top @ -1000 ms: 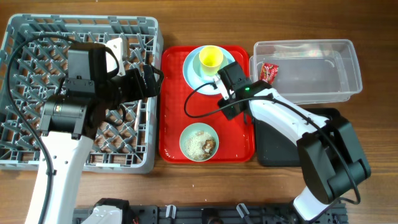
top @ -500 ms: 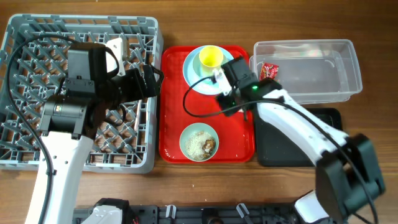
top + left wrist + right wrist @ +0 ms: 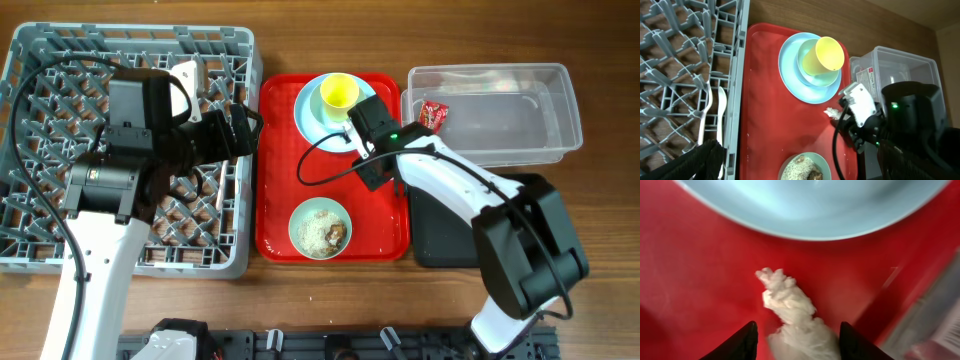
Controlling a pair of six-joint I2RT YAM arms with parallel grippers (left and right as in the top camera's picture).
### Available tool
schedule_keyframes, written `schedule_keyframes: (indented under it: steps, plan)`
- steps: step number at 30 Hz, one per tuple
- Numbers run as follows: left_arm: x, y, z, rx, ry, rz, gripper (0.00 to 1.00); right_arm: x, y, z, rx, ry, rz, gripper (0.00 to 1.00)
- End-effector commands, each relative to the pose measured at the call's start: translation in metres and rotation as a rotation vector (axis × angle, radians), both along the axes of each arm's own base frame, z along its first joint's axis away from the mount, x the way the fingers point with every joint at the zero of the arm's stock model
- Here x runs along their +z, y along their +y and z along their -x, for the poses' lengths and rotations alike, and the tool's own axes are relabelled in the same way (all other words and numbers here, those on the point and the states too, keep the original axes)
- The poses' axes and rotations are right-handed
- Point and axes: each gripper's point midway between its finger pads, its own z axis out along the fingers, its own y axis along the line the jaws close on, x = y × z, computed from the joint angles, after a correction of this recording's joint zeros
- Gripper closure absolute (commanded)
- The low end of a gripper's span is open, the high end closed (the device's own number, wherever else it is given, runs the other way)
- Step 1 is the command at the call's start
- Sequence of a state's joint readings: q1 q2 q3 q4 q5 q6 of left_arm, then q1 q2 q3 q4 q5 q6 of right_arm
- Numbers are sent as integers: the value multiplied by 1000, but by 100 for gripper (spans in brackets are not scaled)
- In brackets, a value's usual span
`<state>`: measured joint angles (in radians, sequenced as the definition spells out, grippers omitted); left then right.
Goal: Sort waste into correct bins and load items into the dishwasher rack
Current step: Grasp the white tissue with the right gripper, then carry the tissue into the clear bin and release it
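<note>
Right wrist, tissue pick: right gripper (image 3: pixel 799 330) low over the red tray (image 3: pixel 695 280), jaws apart.
Between my fingers (image 3: pixel 747 340) sits the crumpled white tissue (image 3: pixel 790 305), unclamped; light blue plate (image 3: pixel 815 205) rim near at 12 o'clock. Risk, my estimate: closing on a loose tuft lets it tear or slip; drifting toward 12 would bump the plate.

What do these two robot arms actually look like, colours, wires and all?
Both have smooth white tubular links and blocky black joint housings. A thick black cable loops over the left arm; a thinner cable trails from the right arm, which shows a small green light near its wrist. The right tool has two black fingers.
</note>
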<state>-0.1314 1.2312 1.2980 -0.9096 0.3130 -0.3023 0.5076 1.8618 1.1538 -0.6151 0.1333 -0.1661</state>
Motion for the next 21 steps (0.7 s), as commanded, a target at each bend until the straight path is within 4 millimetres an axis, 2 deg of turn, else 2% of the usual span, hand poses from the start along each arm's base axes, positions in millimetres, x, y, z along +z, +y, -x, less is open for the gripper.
schedule_keyframes:
  steps: [1, 4, 5, 7, 8, 9, 10, 14, 15, 16, 17, 19, 21]
  plan:
    - [7, 0, -1, 1, -17, 14, 0, -15, 14, 15, 32, 93, -76, 51]
    - [7, 0, -1, 1, -17, 14, 0, -15, 14, 16, 14, 98, -83, 61]
    - [7, 0, -1, 1, -17, 14, 0, -15, 14, 17, 14, 102, -81, 66]
    - [7, 0, -1, 1, -17, 14, 0, -14, 12, 19, 12, 112, -76, 86]
    - [7, 0, -1, 1, -17, 14, 0, -9, 13, 19, 4, 110, -80, 91]
    - [7, 0, -1, 1, -16, 14, 0, 0, 14, 16, -14, 98, -90, 92]
    - [7, 0, -1, 1, -17, 14, 0, 14, 17, 11, -31, 78, -106, 92]
    - [7, 0, -1, 1, -17, 14, 0, 113, 27, -19, -66, -131, -213, 92]
    - [7, 0, -1, 1, -17, 14, 0, 132, 19, -27, -103, -200, -216, 92]
    - [7, 0, -1, 1, -17, 14, 0, 150, 4, -35, -171, -278, -201, 92]
    - [7, 0, -1, 1, -17, 14, 0, 160, -11, -41, -221, -324, -182, 91]
    - [7, 0, -1, 1, -17, 14, 0, 169, -42, -49, -305, -372, -138, 90]
    - [7, 0, -1, 1, -17, 14, 0, 164, -70, -54, -381, -357, -120, 87]
